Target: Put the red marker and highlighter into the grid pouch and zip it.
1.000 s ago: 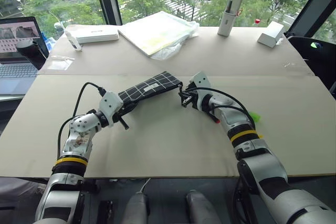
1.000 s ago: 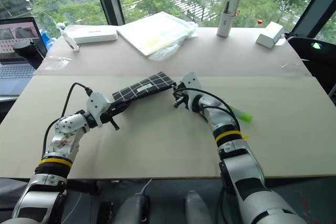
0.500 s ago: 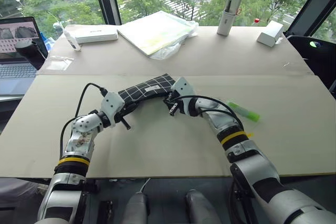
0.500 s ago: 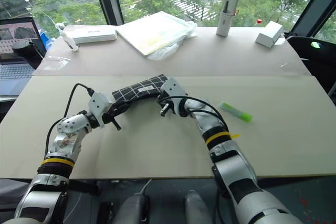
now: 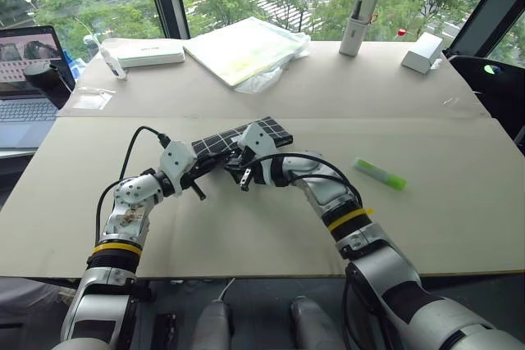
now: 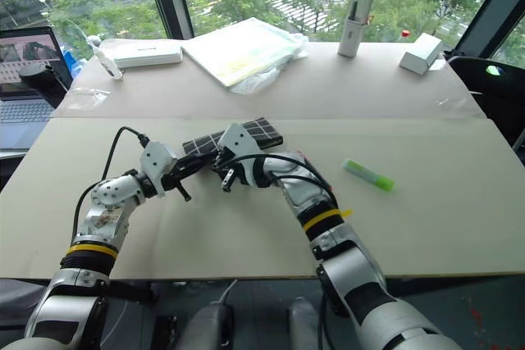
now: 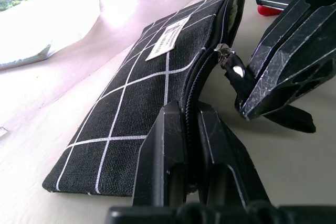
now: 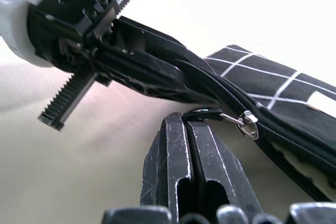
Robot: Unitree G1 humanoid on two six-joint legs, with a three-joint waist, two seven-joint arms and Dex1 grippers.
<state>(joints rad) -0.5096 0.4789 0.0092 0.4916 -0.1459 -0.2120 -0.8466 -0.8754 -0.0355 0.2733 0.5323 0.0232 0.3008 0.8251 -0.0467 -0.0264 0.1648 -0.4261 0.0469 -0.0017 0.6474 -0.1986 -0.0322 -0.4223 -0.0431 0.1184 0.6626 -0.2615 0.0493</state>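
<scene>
One grid pouch (image 5: 246,137); one highlighter (image 5: 380,175)

Table (image 5: 246,227): grid pouch (image 5: 267,130), highlighter (image 5: 380,175), laptop (image 5: 29,79), papers (image 5: 242,48).

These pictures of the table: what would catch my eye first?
Mid-table, both robot hands meet at a black grid pouch: the left hand pinches its edge, the right hand grips the zipper pull cord. To the right lies a light-green highlighter, outside the pouch.
</scene>
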